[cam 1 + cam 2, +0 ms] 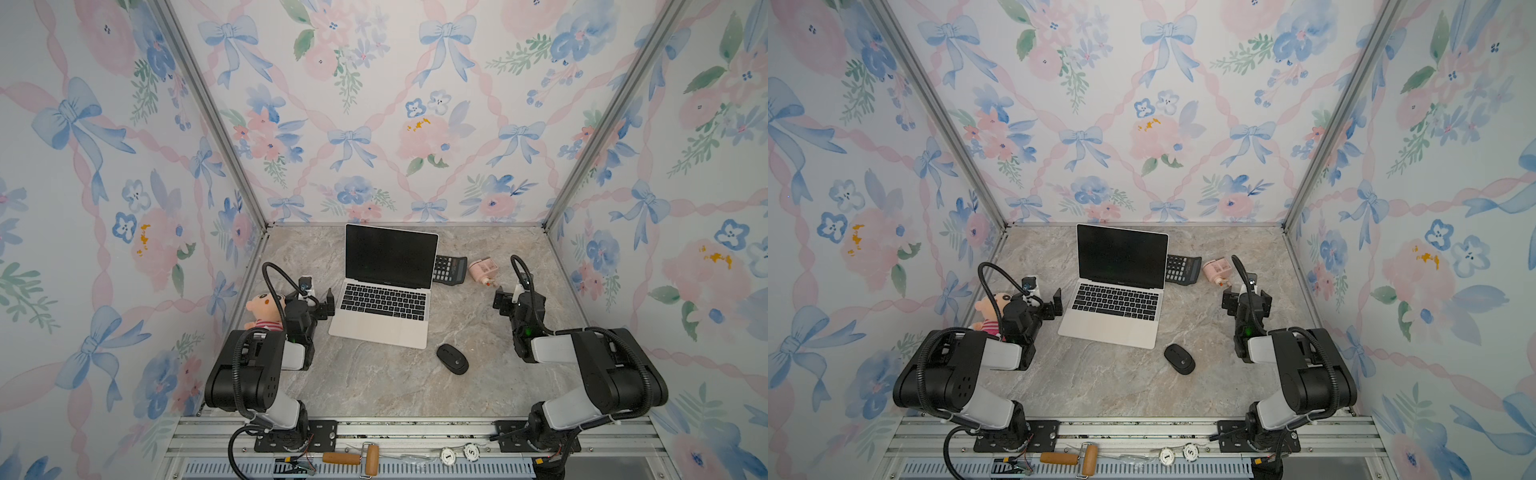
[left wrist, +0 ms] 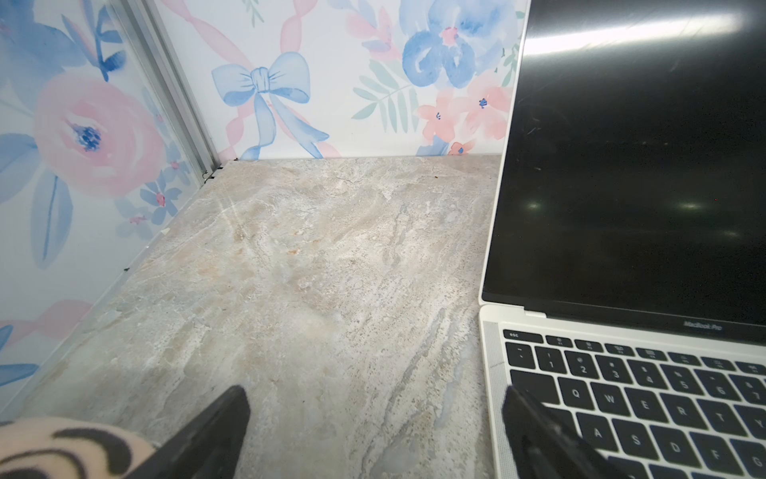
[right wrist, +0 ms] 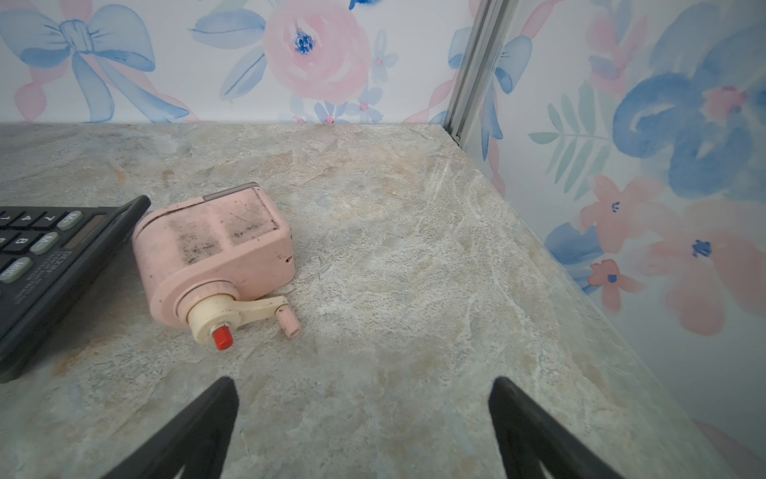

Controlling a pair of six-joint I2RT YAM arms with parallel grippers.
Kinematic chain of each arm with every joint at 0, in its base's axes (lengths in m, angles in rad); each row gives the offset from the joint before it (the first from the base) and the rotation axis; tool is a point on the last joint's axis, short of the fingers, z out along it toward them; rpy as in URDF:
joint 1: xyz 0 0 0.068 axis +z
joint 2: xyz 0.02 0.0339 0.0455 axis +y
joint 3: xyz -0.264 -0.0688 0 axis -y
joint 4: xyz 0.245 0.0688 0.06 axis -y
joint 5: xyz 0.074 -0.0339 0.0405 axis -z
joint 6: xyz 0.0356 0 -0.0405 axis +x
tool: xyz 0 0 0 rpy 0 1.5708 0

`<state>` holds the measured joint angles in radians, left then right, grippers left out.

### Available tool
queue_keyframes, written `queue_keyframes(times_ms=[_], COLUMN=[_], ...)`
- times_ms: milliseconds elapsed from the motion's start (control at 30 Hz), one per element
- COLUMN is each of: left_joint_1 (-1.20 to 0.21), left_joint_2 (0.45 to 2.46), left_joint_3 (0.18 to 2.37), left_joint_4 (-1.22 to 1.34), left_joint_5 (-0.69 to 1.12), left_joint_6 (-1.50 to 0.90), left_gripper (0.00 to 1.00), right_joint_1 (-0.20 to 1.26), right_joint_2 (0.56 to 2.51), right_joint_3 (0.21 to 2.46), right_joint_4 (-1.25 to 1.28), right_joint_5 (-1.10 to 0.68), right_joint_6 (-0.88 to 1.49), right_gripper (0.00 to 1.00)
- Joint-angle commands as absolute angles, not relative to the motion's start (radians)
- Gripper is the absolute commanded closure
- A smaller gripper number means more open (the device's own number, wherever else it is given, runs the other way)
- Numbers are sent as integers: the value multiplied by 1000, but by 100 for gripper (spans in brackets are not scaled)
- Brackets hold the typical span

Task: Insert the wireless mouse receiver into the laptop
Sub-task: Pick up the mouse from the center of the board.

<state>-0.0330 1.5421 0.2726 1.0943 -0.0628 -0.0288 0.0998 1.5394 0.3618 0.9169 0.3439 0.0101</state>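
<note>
Marbled tabletop [image 1: 374, 386] between flowered walls: in both top views the laptop [image 1: 380, 332] stands open mid-table, with the mouse [image 1: 452, 359] near its front right corner.

Left wrist view: the left gripper [image 2: 375, 414] is spread wide and empty at the laptop's keyboard edge.

Right wrist view: the right gripper [image 3: 360, 406] is spread wide and empty, near a pink sharpener [image 3: 215, 257] and a calculator [image 3: 49, 265].

I cannot make out the receiver in any view.

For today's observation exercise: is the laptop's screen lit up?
No, the laptop is open, but its screen is plain black.

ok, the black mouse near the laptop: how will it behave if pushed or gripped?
The mouse likely slides rather than rolls: it lies flat on the smooth table. Its rounded, hard-looking shell may squirt out when squeezed.
</note>
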Motion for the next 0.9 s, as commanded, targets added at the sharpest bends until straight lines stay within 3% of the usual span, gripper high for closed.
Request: queue_keyframes(times_ms=[0, 467, 667, 867], left_joint_1=[-31, -15, -82, -204], left_joint_2=[1546, 1531, 1381, 1284], left_joint_3=[266, 276, 275, 452], left_joint_4=[1124, 1099, 968, 550], left_joint_5=[-59, 2, -67, -199], left_joint_6=[-16, -11, 25, 70], left_gripper=[2, 2, 2, 2], right_joint_1=[87, 86, 115, 250], right_joint_2=[1541, 1537, 1467, 1264], right_joint_3=[384, 383, 344, 545], right_joint_4=[908, 907, 932, 378], right_joint_5=[297, 270, 215, 199], right_joint_6=[13, 6, -50, -101], right_gripper=[4, 4, 4, 4])
